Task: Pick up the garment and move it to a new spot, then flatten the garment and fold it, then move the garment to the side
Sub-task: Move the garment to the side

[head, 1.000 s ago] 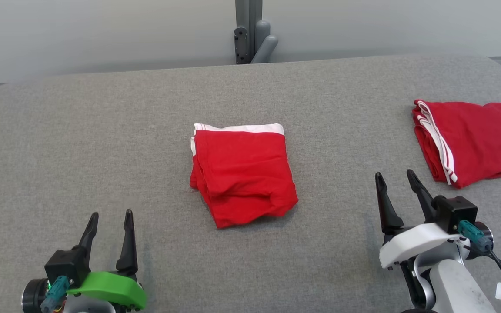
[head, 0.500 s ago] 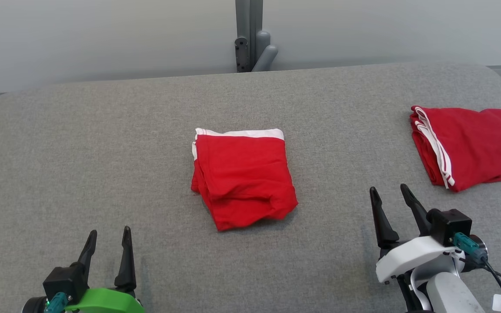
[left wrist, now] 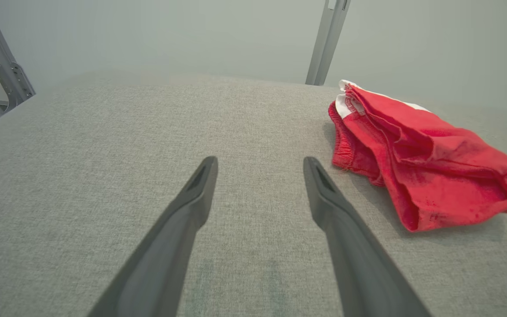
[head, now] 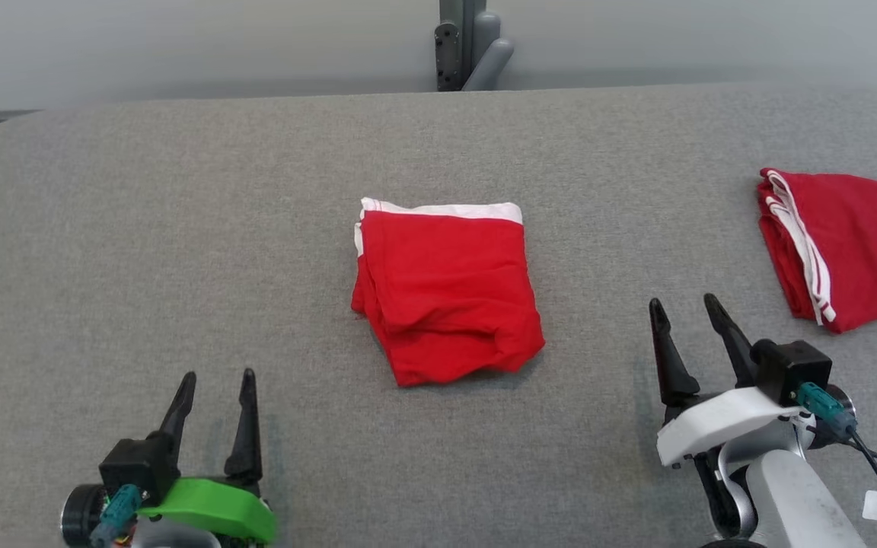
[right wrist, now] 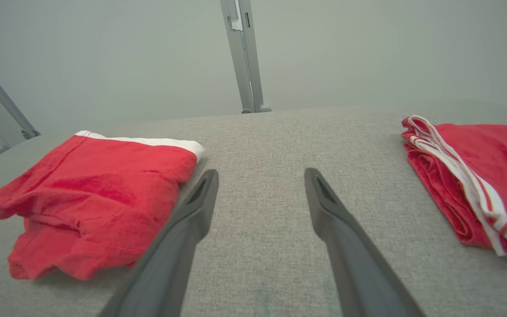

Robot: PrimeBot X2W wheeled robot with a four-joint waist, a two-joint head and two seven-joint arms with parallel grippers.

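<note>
The garment (head: 446,301) lies folded mid-table, white band at its far edge; table (head: 141,228) is grey cloth; folding looks done, only the move to the side seems left; second garment (head: 849,243) sits well apart at right; left gripper (head: 218,374) and right gripper (head: 683,301) both spread apart, holding nothing.

Spread right gripper (right wrist: 261,171) between folded red garment (right wrist: 90,198) and striped red pile (right wrist: 491,167).
</note>
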